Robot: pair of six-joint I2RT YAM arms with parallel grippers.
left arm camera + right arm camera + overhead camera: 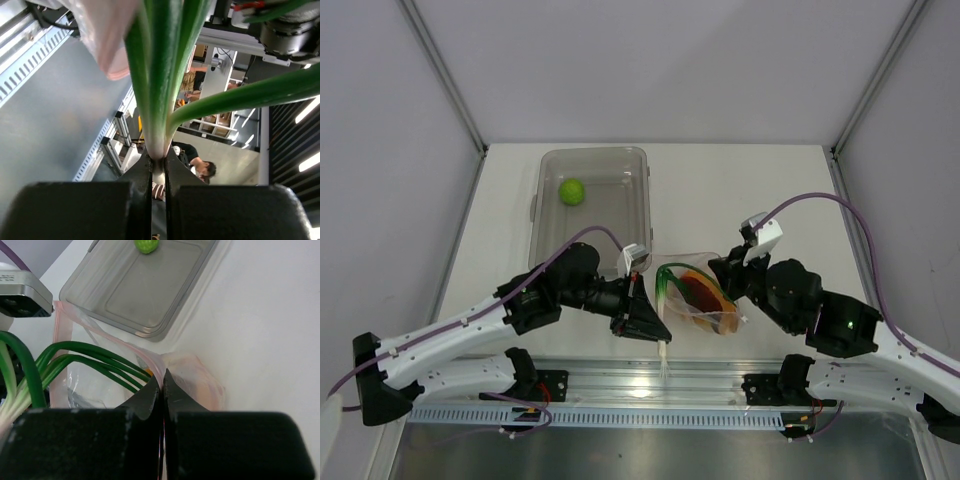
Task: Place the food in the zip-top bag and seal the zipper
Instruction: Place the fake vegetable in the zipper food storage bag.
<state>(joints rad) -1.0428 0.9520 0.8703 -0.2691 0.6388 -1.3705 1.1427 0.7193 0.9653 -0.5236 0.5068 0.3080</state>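
Top external view: the zip-top bag [705, 300] is found between the two tools, its zipper [75, 322] unsealed; orange pieces and a dark-red slice inside cannot be counted. One green stalk [668, 285], clamped at its pale base by the left tool [158, 165], is partly inserted. The bag's mouth is pinched by the closed right tool [162, 382]. One green lime [572, 191] is left in the bin [545, 220] beyond the left tool.

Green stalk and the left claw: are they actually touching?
Touching. The left wrist view shows the left gripper clamped shut on the green stalk at its pale base.
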